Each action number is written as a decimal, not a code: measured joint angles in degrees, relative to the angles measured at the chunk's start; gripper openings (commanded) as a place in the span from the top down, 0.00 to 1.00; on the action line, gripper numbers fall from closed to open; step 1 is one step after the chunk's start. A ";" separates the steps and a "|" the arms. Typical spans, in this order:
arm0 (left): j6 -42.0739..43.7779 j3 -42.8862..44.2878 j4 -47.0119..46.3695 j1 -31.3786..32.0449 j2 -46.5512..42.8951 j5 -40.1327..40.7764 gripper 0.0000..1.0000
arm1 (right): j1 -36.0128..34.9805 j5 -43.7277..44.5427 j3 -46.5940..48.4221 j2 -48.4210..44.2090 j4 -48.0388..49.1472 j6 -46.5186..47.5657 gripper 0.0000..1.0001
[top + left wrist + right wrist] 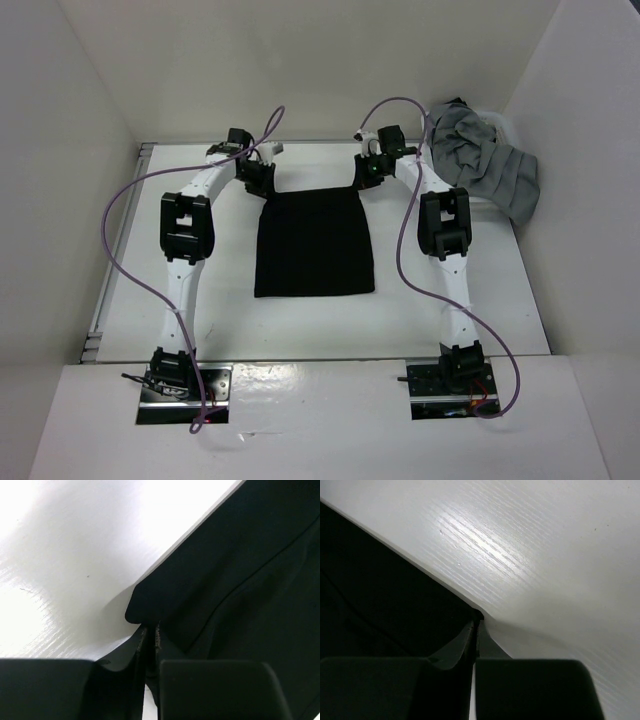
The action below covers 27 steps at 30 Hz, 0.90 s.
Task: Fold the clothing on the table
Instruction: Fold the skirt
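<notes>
1. Cloth (314,245): black, approx rectangular, lying flat mid-table (215,300) between the two arms. No fold in it yet.
2. L gripper (258,178): at the cloth's far-left corner. In the wrist view the fingers are pressed together w/ corner fabric pinched between them. A rounded bit of corner pokes out just ahead of the tips.
3. R gripper (368,172): at the far-right corner. In the wrist view the fingers are together, tips right on the corner point. Fabric looks nipped, but the bite seems shallow.
4. Key relation: both grippers sit on the far edge, one per corner, so neither arm is nearer.
   - The whole cloth lies nearward of them, toward the arm bases.
   - The held edge runs L-R.
   - The cloth reads close to square from above, maybe slightly wider across; can't call a long axis for sure.
5. Judgement: grasp stage done, fold itself not started. Next move prob. lifts both corners together and carries them toward the near edge, laying the far half over the near half.
6. Needs: equal height and pace on both sides, else the fold line skews.
7. Risk: the R corner could slip out given the thin bite. The near edge may drag on the table if the lift is too low.
8. Grey garments (485,165): heaped far right by the wall, beyond the R arm, apart from the cloth. Not part of this job.
</notes>
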<state>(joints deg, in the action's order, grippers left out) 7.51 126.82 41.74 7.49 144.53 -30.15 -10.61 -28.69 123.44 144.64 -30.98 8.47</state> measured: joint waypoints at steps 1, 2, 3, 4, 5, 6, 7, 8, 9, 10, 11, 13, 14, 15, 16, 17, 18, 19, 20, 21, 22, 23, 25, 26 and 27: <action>-0.02 0.00 0.00 0.00 0.00 0.09 0.97 | 0.00 0.07 0.00 0.00 0.00 -0.02 1.00; 0.04 0.00 -0.04 0.00 -0.07 0.20 1.00 | 0.00 0.22 0.00 0.00 0.00 -0.02 1.00; 0.02 0.00 -0.04 -0.02 -0.09 0.35 1.00 | 0.00 0.35 0.00 0.00 0.00 -0.02 1.00; 0.02 0.04 0.00 -0.11 -0.09 0.55 1.00 | 0.00 0.46 0.00 0.00 0.00 -0.02 1.00; 0.02 0.20 0.07 -0.11 -0.09 0.74 1.00 | -0.02 0.63 0.00 -0.02 0.02 -0.02 1.00; 0.02 0.50 0.24 -0.11 -0.09 0.98 1.00 | -0.02 0.79 0.00 -0.04 0.02 -0.02 1.00; 0.04 0.90 0.42 -0.17 -0.09 1.27 1.00 | -0.02 0.87 0.00 -0.04 0.04 -0.02 1.00; 0.04 1.38 0.63 -0.31 -0.09 1.44 1.00 | -0.02 1.01 0.00 -0.07 0.09 -0.02 1.00; 0.04 2.32 1.03 -0.50 -0.09 1.53 1.00 | -0.02 1.14 0.00 -0.07 0.09 -0.07 1.00; 0.04 2.97 1.14 -0.76 -0.09 1.57 1.00 | 0.00 1.27 0.00 -0.07 0.11 -0.07 1.00; 0.04 3.87 1.25 -1.07 -0.09 1.55 1.00 | 0.00 1.44 0.00 -0.11 0.11 -0.07 1.00; 0.02 5.81 1.53 -1.84 -0.09 1.51 1.00 | 0.00 1.86 0.00 -0.17 0.11 -0.13 1.00; 0.02 6.78 1.68 -2.21 -0.09 1.42 1.00 | 0.00 2.10 0.02 -0.17 0.13 -0.28 1.00; 0.02 7.89 1.86 -2.58 -0.09 1.33 1.00 | 0.00 2.29 0.13 -0.17 0.09 -0.44 1.00; 0.00 9.25 2.27 -2.91 -0.09 1.29 1.00 | 0.00 2.49 0.35 -0.17 0.13 -0.66 1.00; 0.00 10.64 2.82 -3.21 -0.09 1.27 1.00 | 0.00 2.64 0.61 -0.17 0.11 -0.90 1.00; 0.00 12.15 3.37 -3.45 -0.09 1.05 1.00 | 0.00 2.80 1.14 -0.17 0.09 -1.20 1.00; 0.00 13.97 4.15 -3.63 -0.02 0.74 1.00 | 0.00 2.95 1.75 -0.17 0.22 -1.40 1.00; 0.00 16.33 5.03 -3.74 0.33 0.26 1.00 | 0.00 3.06 2.49 -0.17 0.20 -1.57 1.00; 0.04 18.49 5.86 -3.80 0.72 -0.26 1.00 | 0.02 3.21 3.19 -0.20 0.24 -1.68 1.00; 0.17 21.00 7.04 -3.85 1.22 -0.81 1.00 | 0.04 3.41 3.87 -0.22 0.28 -1.86 1.00; 0.28 24.09 8.52 -3.87 2.19 -1.38 1.00 | 0.11 3.48 4.31 -0.44 0.31 -2.01 1.00; 1.22 32.20 12.22 -3.89 5.44 -2.99 1.00 | 0.33 3.48 4.50 -1.27 0.26 -2.27 1.00; 1.77 35.60 13.70 -3.89 7.04 -3.80 1.00 | 0.48 3.56 4.50 -1.81 0.15 -2.43 1.00; 2.47 37.55 15.15 -3.91 8.07 -4.48 1.00 | 0.63 3.61 4.50 -2.36 0.11 -2.49 1.00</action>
<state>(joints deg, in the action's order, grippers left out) 9.98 164.38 56.88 3.57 152.59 -34.63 -9.98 -25.08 127.94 142.28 -30.87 5.98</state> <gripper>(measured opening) 0.020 0.007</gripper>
